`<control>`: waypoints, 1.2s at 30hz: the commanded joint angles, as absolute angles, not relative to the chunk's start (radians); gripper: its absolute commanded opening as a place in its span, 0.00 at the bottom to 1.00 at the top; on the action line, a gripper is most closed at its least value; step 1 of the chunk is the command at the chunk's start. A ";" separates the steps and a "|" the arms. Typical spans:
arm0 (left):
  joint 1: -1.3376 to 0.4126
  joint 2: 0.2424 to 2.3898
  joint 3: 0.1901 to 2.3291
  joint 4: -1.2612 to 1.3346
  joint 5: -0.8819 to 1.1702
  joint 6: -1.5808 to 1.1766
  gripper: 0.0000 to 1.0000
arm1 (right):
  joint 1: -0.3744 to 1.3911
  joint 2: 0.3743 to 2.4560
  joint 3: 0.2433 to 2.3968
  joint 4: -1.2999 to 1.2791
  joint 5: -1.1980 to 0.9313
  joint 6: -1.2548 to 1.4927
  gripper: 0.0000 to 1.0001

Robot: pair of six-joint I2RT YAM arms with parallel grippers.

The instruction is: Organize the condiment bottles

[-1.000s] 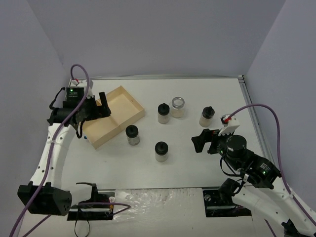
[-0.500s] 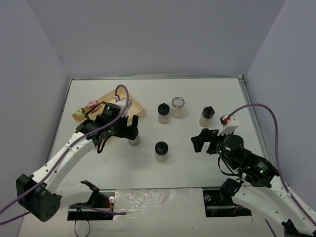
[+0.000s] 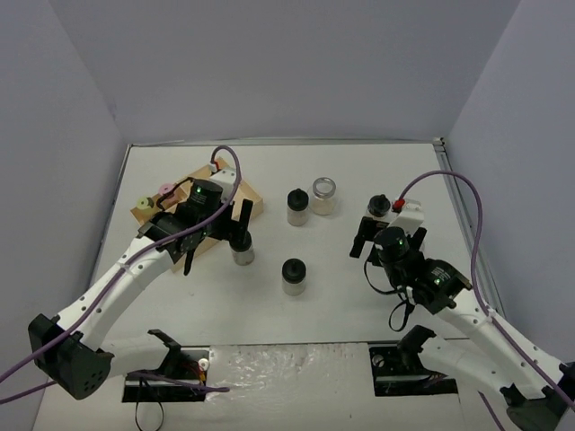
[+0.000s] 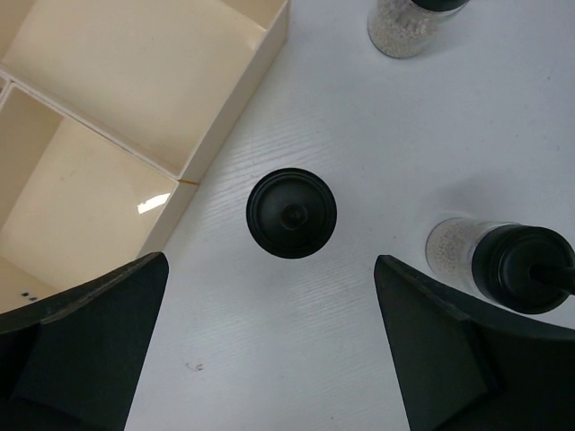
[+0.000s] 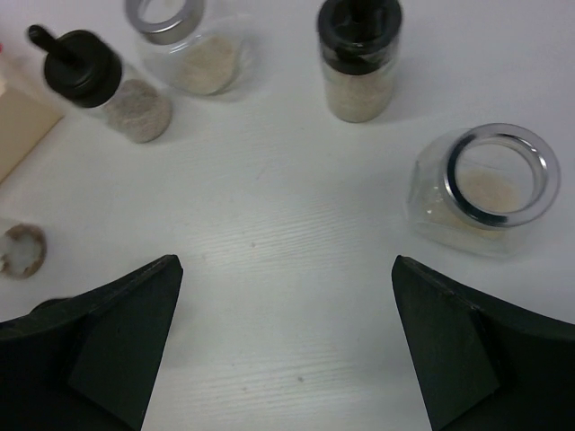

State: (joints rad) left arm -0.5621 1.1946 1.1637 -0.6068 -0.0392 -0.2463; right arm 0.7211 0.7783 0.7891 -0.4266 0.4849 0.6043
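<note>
Two arms have moved in the top view. The left gripper (image 3: 220,239), jaws spread wide, has swung off the pale wooden divided tray (image 3: 253,197) and now hangs over the small clear black-capped jar of pale grains (image 3: 241,250). The right gripper (image 3: 388,230), equally wide and empty, has pushed forward toward the far black-capped jar (image 3: 378,206) just beyond its tips. Behind the left wrist, the pink-capped jar (image 3: 166,189) and the yellow-green-capped jar (image 3: 142,202) sit at the tray's end, apparently already stowed. From the left wrist, the grain jar's cap lies centred just ahead of the gap between the dark fingers (image 4: 81,341), untouched. Bare tray compartments lie ahead-left, and a second black-capped jar (image 4: 517,265) stands beside the right finger. From the right wrist, the far jar stands straight ahead. One wider silver-rimmed clear-lidded jar (image 5: 492,180) sits just ahead of the right finger, and another silver-rimmed jar (image 5: 184,49) is ahead-left. The left arm still holds its open gripper well above the table.
</note>
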 commanded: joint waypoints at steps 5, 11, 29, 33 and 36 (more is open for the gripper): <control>-0.508 1.040 1.065 -0.547 -0.123 -0.190 0.97 | 0.320 0.910 0.811 -0.420 0.498 0.600 1.00; -0.474 0.992 1.044 -0.541 -0.214 -0.196 0.97 | 0.142 0.963 0.782 -0.399 0.450 0.553 1.00; -0.452 0.973 1.034 -0.543 -0.242 -0.206 0.97 | 0.110 1.138 0.707 -0.261 0.335 0.498 0.80; -0.451 0.973 1.032 -0.542 -0.240 -0.207 0.97 | 0.110 1.153 0.709 -0.254 0.337 0.495 0.62; -0.451 0.974 1.032 -0.543 -0.236 -0.206 0.97 | 0.111 1.163 0.712 -0.248 0.335 0.492 0.51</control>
State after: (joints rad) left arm -0.4574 0.9779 1.0164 -0.5930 -0.2230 -0.2047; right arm 0.1120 1.1396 0.6971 -0.2809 0.3316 0.5016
